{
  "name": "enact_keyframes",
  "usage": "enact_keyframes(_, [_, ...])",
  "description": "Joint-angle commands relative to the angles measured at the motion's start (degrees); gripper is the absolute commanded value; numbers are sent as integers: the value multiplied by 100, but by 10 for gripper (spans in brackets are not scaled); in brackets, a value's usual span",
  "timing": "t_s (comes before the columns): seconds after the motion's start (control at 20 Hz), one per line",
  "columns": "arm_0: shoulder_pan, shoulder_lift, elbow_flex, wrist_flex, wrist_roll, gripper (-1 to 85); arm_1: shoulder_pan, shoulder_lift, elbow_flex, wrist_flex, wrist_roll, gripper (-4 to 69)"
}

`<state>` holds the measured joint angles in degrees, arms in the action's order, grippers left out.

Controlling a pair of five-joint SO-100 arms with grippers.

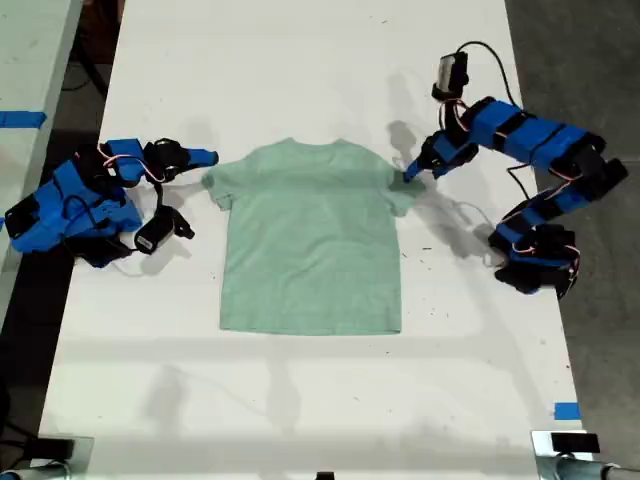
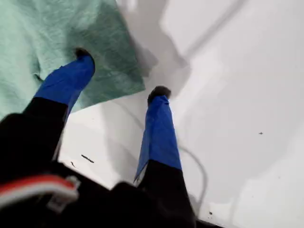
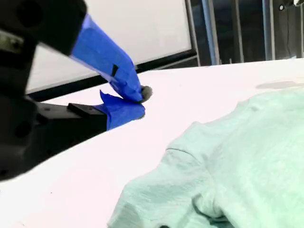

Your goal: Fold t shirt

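Observation:
The pale mint-green t shirt (image 1: 310, 240) lies flat and spread on the white table (image 1: 300, 400), neck toward the far edge. My first gripper (image 1: 412, 174) is at the sleeve on the exterior view's right and stands open. In the first wrist view (image 2: 121, 76) one fingertip (image 2: 81, 58) rests on the sleeve cloth (image 2: 47, 28) and the other is on bare table just off the sleeve's edge. My second gripper (image 1: 208, 157) sits by the sleeve on the exterior view's left, shut on nothing. Its tips (image 3: 139, 102) are a little short of the sleeve (image 3: 190, 152).
Both arm bases stand on the table beside the shirt, one at each side of the exterior view. Blue tape marks (image 1: 566, 411) sit near the table's near corner at the exterior view's right. A second table (image 1: 25, 60) adjoins at the exterior view's left.

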<state>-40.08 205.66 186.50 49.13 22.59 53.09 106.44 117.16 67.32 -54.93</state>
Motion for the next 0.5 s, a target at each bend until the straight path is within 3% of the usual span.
enact_keyframes(0.0, [-70, 44, 202, -105, 0, -3, -396, -439, 202, -773, 123, 262])
enact_keyframes(0.05, [-44, 44, 202, -105, 0, -3, -492, -598, 290, -932, 193, 245])
enact_keyframes(0.15, [-26, 44, 202, -105, -9, -3, -571, -659, 396, -1063, 264, 18])
enact_keyframes(0.3, [-35, 44, 202, -105, -18, -3, -439, -167, 387, -738, 185, 12])
enact_keyframes(0.45, [-44, 44, 202, -97, -26, -3, -422, 1257, -193, 272, 299, 12])
